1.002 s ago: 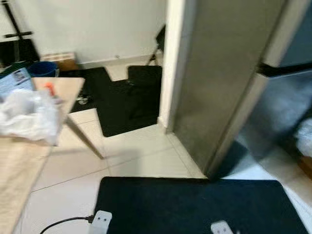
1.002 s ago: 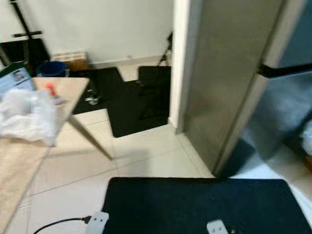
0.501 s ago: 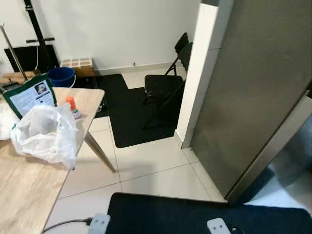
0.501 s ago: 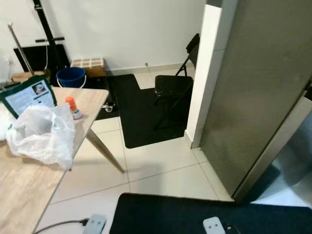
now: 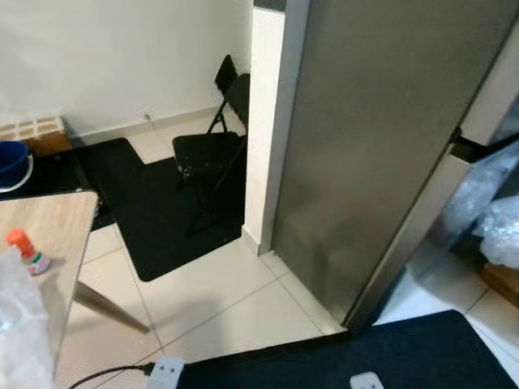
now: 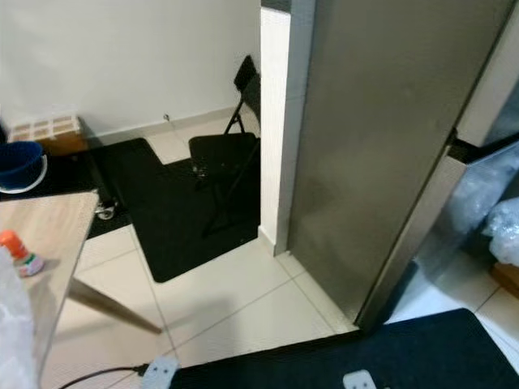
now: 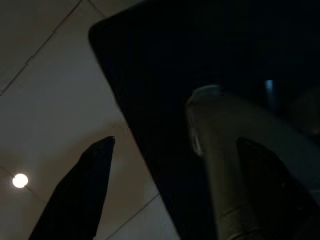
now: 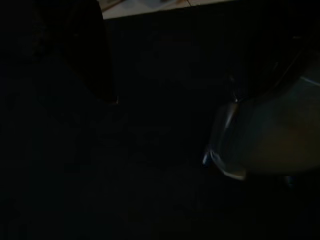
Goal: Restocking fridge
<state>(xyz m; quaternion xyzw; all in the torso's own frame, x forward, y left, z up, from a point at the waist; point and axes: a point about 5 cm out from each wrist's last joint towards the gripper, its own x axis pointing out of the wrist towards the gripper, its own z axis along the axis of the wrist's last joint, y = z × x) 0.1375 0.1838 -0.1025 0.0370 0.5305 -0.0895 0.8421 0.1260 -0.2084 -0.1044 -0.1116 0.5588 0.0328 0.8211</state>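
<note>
Left eye view: fridge (image 5: 381,138) stands ahead on my right, its steel side facing me, beside a white pillar (image 5: 266,121). Left wrist view: my left gripper (image 7: 170,185) hangs released over the black mat (image 7: 165,65). Right gripper state: cannot tell.

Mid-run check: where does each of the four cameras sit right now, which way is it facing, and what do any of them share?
Left eye: head, forward and down; fridge, folding chair, table.
Right eye: same head, same scene, shifted slightly.
Left wrist: along the left gripper, fingers apart, down at black mat and tiles; a silver limb beside it.
Right wrist: very dark; one finger over the mat.
Shared: both eyes and both wrists see that mat.
</note>
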